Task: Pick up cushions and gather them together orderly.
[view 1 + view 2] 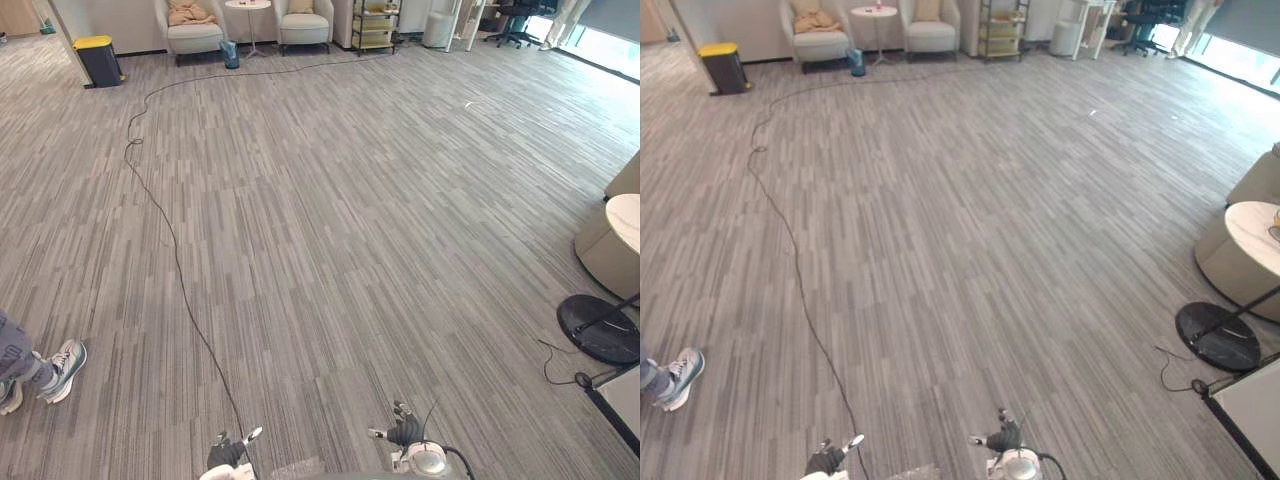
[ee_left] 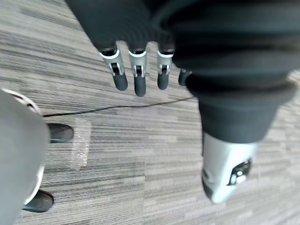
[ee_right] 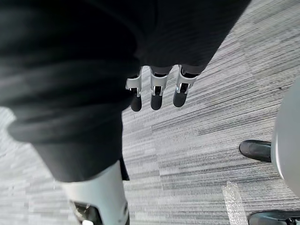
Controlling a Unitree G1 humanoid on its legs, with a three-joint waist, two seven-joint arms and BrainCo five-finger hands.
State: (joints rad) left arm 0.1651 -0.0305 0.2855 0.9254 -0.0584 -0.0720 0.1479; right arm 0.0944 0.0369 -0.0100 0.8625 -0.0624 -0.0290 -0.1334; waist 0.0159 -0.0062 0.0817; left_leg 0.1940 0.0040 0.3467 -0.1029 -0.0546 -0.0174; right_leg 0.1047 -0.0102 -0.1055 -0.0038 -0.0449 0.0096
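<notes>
Grey striped carpet [image 1: 380,220] lies open and wide ahead. Left edge: person's grey sneakers [image 1: 62,368]. Right side: black round stand base [image 1: 598,328], beige upholstered seat [image 1: 598,252] near it. Far end: two beige armchairs [image 1: 195,35], yellow-lidded dark bin [image 1: 98,58].

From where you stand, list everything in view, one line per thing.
tan fabric cushions: two, tan, one on each armchair
pale upholstered armchairs: two, cream, far wall
round white side table: one, white, between armchairs
dark bin with yellow lid: one, far left
small blue container: one, blue, beside left armchair
open shelf unit: one, right of the armchairs
round white table on beige drum base: one, right edge
person's pale sneakers: two, left edge
left hand: silver, open, empty, above carpet
right hand: silver, open, empty, above carpet
</notes>
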